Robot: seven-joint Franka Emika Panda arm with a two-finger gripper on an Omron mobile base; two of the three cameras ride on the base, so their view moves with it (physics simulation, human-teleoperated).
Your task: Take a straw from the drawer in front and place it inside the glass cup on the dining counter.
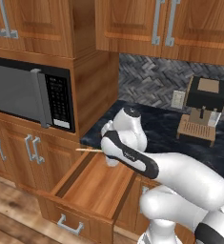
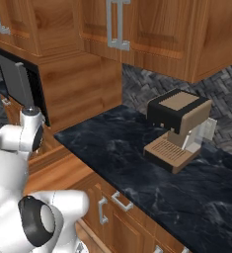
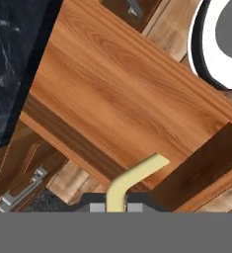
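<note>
Wooden upper cabinets (image 1: pixel 132 24) are hanging over a black marble counter (image 2: pixel 137 148); a built-in microwave (image 1: pixel 30 93) is sitting left, a coffee machine (image 2: pixel 179 126) standing before the herringbone backsplash (image 1: pixel 151 78).

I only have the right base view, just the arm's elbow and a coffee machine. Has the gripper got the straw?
Observer: Yes. In the hand view the gripper is shut on the straw, with the bent end pointing away from the fingers.
Operator: Is the drawer open?
Observer: Yes. The left base view shows the drawer pulled well out, with its handle toward the robot.
Operator: Where is the straw relative to it?
Observer: It sticks out sideways from the hand toward the microwave, above the front part of the drawer and roughly level with the edge of the counter.
</note>
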